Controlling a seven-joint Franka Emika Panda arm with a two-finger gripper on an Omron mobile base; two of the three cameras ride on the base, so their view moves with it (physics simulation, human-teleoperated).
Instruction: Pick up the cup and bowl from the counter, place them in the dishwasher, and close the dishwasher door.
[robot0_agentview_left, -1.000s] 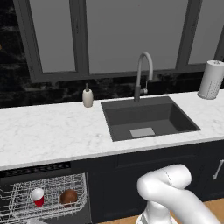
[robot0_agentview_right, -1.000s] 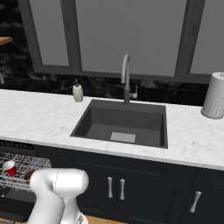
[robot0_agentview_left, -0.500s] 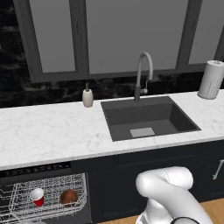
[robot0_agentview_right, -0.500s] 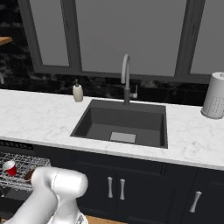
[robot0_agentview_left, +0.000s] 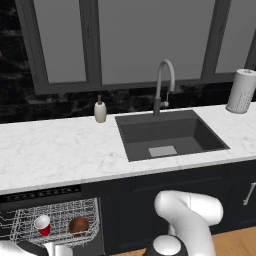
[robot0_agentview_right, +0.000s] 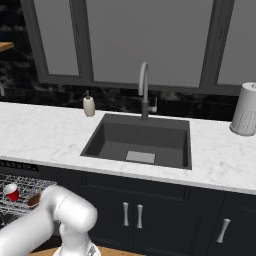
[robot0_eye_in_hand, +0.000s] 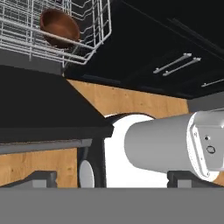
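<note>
Both dishes sit in the dishwasher rack (robot0_agentview_left: 55, 220): cup (robot0_agentview_left: 43, 224) beside bowl (robot0_agentview_left: 78, 224). Gripper (robot0_eye_in_hand: 107, 177) wide, empty, low by the lowered dishwasher door (robot0_eye_in_hand: 39, 105). Next, I judge: lifting it shut.

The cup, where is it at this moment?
The cup stands in the white wire rack of the open dishwasher, lower left in the left base view, with the bowl just right of it.
</note>
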